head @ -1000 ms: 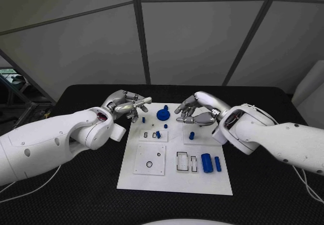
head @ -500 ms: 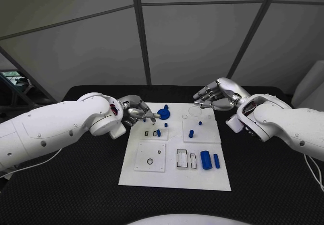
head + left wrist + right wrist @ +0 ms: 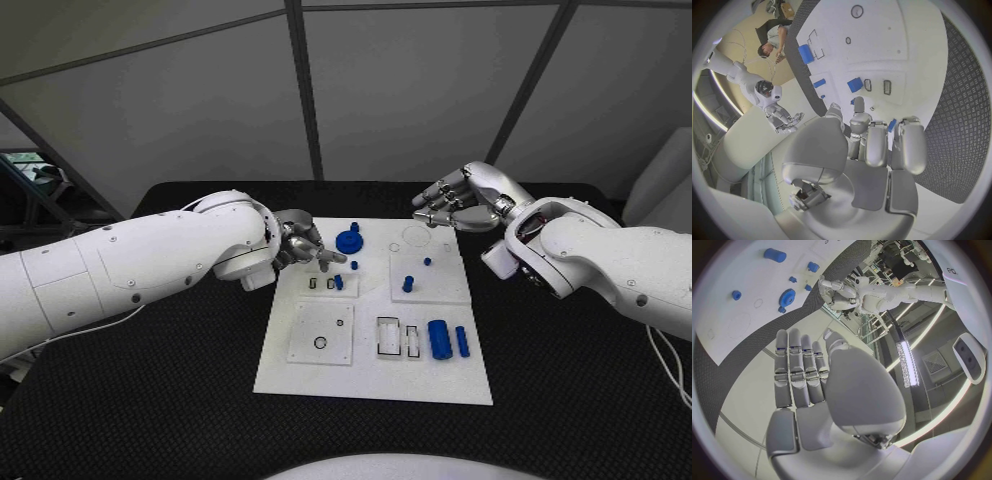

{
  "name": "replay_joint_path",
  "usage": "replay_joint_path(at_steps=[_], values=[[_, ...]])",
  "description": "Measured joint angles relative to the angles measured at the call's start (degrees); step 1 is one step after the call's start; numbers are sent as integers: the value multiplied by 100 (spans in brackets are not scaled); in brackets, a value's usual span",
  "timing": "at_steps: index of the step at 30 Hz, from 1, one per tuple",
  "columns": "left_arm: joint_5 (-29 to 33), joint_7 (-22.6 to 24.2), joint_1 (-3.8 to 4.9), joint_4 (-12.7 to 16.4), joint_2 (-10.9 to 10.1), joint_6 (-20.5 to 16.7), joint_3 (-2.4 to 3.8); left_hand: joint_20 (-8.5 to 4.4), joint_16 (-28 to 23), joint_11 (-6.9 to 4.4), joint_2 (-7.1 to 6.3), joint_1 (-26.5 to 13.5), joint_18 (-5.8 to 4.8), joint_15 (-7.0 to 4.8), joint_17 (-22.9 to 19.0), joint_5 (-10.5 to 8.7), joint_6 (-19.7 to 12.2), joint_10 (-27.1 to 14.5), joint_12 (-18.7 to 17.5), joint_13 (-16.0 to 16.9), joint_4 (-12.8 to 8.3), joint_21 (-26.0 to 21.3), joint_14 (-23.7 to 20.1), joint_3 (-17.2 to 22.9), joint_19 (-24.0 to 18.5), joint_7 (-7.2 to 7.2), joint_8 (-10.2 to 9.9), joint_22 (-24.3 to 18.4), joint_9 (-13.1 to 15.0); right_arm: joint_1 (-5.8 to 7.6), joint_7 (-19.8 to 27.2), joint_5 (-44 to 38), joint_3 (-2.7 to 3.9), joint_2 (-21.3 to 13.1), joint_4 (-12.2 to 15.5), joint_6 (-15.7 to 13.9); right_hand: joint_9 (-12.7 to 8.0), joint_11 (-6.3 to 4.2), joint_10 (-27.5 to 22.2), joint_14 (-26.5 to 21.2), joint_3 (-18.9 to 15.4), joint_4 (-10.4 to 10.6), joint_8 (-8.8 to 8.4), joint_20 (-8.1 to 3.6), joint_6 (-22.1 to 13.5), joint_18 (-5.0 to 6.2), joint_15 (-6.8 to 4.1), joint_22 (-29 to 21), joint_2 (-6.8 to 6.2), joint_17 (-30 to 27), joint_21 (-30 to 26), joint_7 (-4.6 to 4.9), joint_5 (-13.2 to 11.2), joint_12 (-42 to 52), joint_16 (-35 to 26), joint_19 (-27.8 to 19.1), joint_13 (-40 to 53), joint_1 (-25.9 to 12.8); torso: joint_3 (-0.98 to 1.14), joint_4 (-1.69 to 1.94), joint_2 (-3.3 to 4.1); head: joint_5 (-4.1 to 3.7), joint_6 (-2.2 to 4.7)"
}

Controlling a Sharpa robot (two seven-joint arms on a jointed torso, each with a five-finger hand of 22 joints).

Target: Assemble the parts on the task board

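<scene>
The white task board point(image 3: 378, 375) lies flat in the middle of the black table point(image 3: 577, 400), between the 2 hands. Since half a second ago the left hand point(image 3: 306, 246) has stayed low over the board's far left corner, its fingers drawn slightly closer in; the right hand point(image 3: 454, 203) has barely moved and hangs above the far right corner. The parts lie where they lay before.

Just beside the left hand stands a round blue gear point(image 3: 348, 241), and near its fingertips a small blue peg point(image 3: 339, 284) stands in a slot. A second peg point(image 3: 408, 286) and a smaller blue piece point(image 3: 427, 263) sit on the raised square nearer the right hand. Well away from both hands, toward the robot, a thick blue cylinder point(image 3: 440, 341) and a thinner blue bar point(image 3: 463, 342) lie side by side, beside 2 empty rectangular outlines.

The left hand's fingers are curled inward; whether they pinch anything I cannot tell. The right hand holds nothing, its fingers straight and apart from the thumb.
</scene>
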Motion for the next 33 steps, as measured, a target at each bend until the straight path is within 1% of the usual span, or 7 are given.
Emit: replay_joint_path(at_steps=[2,6,9,18,23,27,33], values=[[-57,-36,5,-44,57,28,-23,0,0,0,0,0,0,0,0,0,-20,0,0,0,7,28,0,-39,0,-20,33,18,45,0,-5,-3,0,7,-10,0,0,0,0,21,0,0,0,0,0,0,21,-5,0,-8,-29,0,0,-4,0,0,-10,0,-1,0,4,-1,-4],[-134,-83,20,-115,139,101,-58,0,0,-21,0,0,0,0,5,0,-41,-21,0,-36,4,28,0,-42,0,0,42,26,86,0,-13,-15,-1,21,-18,0,0,12,12,21,0,0,0,0,0,-1,21,-26,-2,-22,-58,0,0,-24,-29,0,-28,-1,-1,0,11,-3,-23],[-175,-109,30,-154,183,171,-81,0,0,-21,0,0,0,0,5,0,-61,-21,0,-63,-1,28,0,-77,0,-20,60,26,104,0,-21,-32,-2,36,-22,0,0,21,20,21,0,0,0,0,0,0,21,-35,-22,-26,-60,0,0,-24,-55,0,-35,-22,-3,0,15,-1,-35],[-235,-144,48,-223,290,347,-128,0,-1,-21,0,0,0,0,4,0,-61,-21,0,-82,-8,28,0,-103,-1,-20,83,52,157,0,-49,-90,-2,60,-30,3,0,42,-1,20,0,0,-22,0,-22,0,21,-53,1,-38,-86,22,0,-47,-85,0,-53,-45,-5,0,22,-16,-79],[-246,-151,48,-230,321,415,-139,0,-1,-21,0,0,0,0,10,0,-61,-21,0,-82,-1,50,0,-109,-1,-20,116,73,198,0,-57,-111,-2,69,-32,5,1,42,-1,20,0,0,-22,0,-22,0,21,-62,1,-43,-110,22,0,-47,-85,0,-60,-45,-5,1,23,-31,-101],[-252,-154,48,-230,336,466,-144,-21,-1,-21,0,0,1,-16,16,0,-60,-21,64,38,-1,50,16,-157,20,-21,232,93,312,-1,-61,-126,-2,76,-38,6,1,42,-1,20,0,0,-22,0,-22,-1,21,-67,1,-43,-110,22,0,-47,-84,0,-60,-45,-4,2,23,-34,-115],[-258,-157,48,-236,363,520,-147,-21,-1,-21,0,0,1,-20,16,0,-81,-21,64,46,-9,50,21,-196,20,-41,259,98,366,-1,-66,-140,-2,86,-51,7,1,42,-1,20,0,0,-22,16,-22,0,21,-72,1,-48,-118,22,21,-47,-103,15,-67,-45,-1,2,23,-35,-122]])
